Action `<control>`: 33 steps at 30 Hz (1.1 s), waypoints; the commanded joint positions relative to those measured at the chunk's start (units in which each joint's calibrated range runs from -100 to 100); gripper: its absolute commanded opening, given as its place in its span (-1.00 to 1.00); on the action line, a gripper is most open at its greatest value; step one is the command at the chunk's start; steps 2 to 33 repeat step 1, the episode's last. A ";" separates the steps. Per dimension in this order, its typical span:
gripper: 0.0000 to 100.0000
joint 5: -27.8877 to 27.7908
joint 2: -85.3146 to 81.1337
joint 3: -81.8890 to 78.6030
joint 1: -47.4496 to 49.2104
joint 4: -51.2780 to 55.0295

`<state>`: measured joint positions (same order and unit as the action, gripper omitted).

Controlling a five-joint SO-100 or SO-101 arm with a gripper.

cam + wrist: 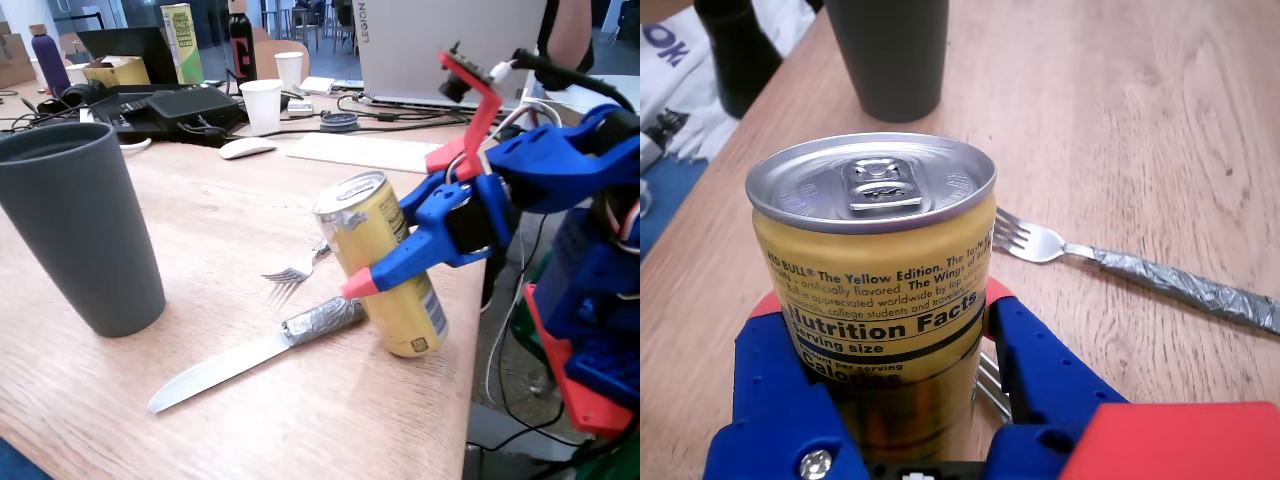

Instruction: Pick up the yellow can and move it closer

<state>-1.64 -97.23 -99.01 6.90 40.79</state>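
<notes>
The yellow can [385,265] with a silver top is tilted, its top leaning left in the fixed view and its base at or just above the wooden table [220,210] near the right edge. My blue gripper [375,272] with red fingertips [356,285] is shut on it around the middle. In the wrist view the can [875,270] fills the centre, and the gripper [880,300] has a finger on each side of it.
A tall grey cup [80,225] [888,55] stands at the left. A knife [235,365] with a foil-wrapped handle and a fork [295,268] [1040,240] lie beside the can. White cups [263,105], a mouse [246,148] and a laptop [440,45] crowd the back. The table edge [472,350] is close by.
</notes>
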 commanded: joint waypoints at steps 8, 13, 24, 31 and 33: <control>-0.73 -0.29 0.15 -0.33 0.03 0.84; -0.73 -0.29 0.15 -0.33 0.03 0.84; -0.73 -0.29 0.15 -0.33 0.03 0.84; -0.73 -0.29 0.15 -0.33 0.03 0.84; -0.73 -0.29 0.15 -0.33 0.03 0.84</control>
